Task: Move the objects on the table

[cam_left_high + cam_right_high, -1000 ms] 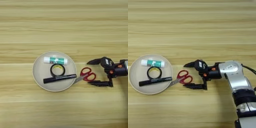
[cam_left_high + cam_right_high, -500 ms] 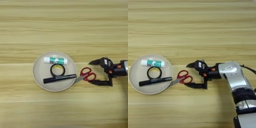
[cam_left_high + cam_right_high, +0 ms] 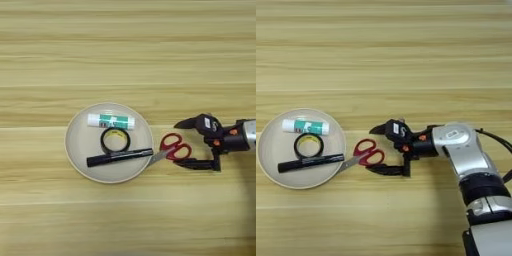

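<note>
Risk first: red-handled scissors sprawled beside the round cream plate, blades tucked under the rim, handles on the wooden table. Any push or clumsy pinch at the handle loops likely to shift the blades under the plate and nudge or tilt it. Thin flat handles, so easy to slip out of a two-finger pinch if grabbed off-centre. Lower finger low against the wood, so could scrape or snag on closing.

Right gripper open wide, nothing held: upper black finger pointing left above the handles, lower finger just beside the near loop. Scissor handles just left of the fingertips, roughly in line with the gap; contact hard to tell, looks just apart.

Rest of the items on the plate: white glue stick with green label at the far side, black tape roll in the middle, marker lying across the near side with its tip near the blades. All well left of the gripper. Silver forearm in from the right.
</note>
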You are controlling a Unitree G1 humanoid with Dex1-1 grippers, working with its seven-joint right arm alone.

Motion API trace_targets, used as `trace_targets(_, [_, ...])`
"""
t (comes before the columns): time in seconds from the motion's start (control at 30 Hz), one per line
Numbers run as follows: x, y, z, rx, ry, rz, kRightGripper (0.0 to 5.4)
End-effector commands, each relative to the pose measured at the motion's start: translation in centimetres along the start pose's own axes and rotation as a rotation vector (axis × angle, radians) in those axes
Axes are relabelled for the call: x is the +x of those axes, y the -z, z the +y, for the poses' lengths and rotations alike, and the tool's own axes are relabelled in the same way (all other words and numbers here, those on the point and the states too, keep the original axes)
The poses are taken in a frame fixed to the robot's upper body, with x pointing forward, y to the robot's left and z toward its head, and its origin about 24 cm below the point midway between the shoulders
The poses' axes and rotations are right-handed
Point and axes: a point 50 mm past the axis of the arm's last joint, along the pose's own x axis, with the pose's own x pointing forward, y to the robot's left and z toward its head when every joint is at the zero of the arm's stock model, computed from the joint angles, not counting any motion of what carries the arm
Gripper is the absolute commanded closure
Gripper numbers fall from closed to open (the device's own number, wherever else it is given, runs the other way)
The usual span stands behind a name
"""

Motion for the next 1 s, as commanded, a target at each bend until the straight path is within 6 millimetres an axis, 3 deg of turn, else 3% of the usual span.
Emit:
trace_targets(0.03, [-1.09, -2.12, -1.73, -0.099, 0.062, -0.003, 0.05])
trace_targets(0.93, [-0.60, -2.31, -1.59, -0.143, 0.045, 0.033, 0.05])
trace_targets(1.0, [-0.55, -2.24, -1.59, -0.144, 0.044, 0.040, 0.27])
